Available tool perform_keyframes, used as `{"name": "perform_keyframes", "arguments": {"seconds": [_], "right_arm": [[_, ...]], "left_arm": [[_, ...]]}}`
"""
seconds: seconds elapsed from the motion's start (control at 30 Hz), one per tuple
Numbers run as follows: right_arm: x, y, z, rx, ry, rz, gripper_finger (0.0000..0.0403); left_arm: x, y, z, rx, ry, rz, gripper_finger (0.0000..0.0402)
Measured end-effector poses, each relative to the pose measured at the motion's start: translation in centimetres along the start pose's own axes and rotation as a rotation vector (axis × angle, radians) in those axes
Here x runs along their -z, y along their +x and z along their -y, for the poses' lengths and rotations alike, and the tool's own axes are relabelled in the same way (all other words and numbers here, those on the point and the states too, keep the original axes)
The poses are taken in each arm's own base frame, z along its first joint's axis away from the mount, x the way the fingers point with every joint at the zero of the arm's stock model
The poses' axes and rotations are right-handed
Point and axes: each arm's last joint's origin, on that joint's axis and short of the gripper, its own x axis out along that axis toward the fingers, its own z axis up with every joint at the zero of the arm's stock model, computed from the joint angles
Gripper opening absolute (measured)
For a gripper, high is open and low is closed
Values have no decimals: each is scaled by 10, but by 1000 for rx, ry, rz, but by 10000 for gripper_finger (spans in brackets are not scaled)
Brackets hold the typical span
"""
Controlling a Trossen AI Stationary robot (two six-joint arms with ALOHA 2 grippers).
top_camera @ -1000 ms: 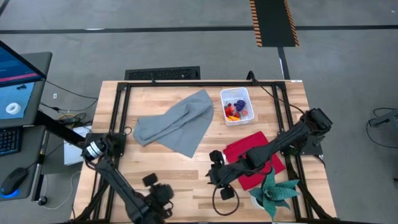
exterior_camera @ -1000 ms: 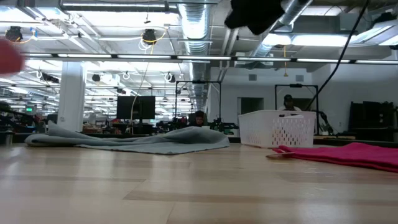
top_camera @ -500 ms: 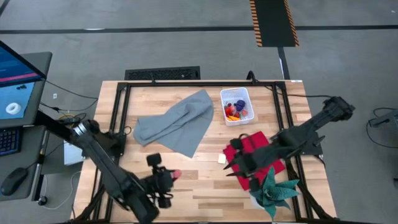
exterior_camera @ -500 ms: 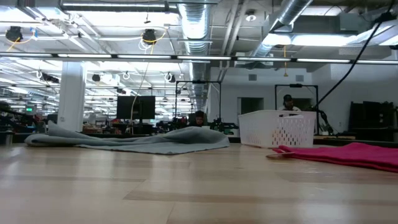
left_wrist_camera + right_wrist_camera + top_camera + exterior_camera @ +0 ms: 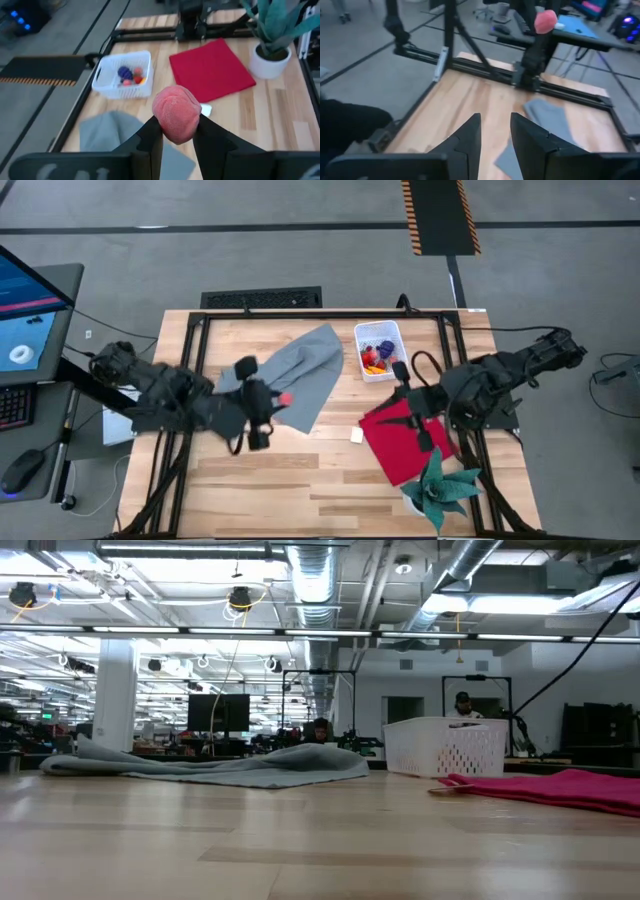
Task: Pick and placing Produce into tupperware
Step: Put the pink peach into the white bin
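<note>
Pink, fuzzy, rounded toy fruit [image 5: 176, 112] clamped between left hand [image 5: 176, 131] fingers, raised over grey cloth [image 5: 285, 380]. No readable writing anywhere. White perforated tub [image 5: 381, 350] lies well beyond that hand, holding purple grapes [image 5: 125, 73] plus red and yellow pieces. Right hand [image 5: 494, 131] empty, fingers slightly apart, above red cloth [image 5: 405, 442].

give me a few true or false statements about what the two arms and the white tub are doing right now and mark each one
1. The left gripper holds a pink berry. True.
2. The tupperware is empty. False: several pieces of produce lie in it.
3. The right gripper holds nothing between its fingers. True.
4. The tupperware sits on the red cloth. False: it stands on bare wood, apart from the cloth.
5. The left gripper hangs over the grey cloth. True.
</note>
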Motion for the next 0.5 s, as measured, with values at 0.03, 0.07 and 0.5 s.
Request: {"name": "perform_keyframes", "arguments": {"seconds": [0.03, 0.07, 0.5], "right_arm": [[0, 0, 3, 13, -3, -1, 127], [1, 0, 6, 25, -3, -2, 126], [-2, -17, 37, 156, 46, 61, 128]], "left_arm": [[-4, 3, -5, 14, 13, 12, 80], [-8, 6, -9, 33, 27, 24, 80], [-41, 50, -83, 258, 59, 163, 80]]}}
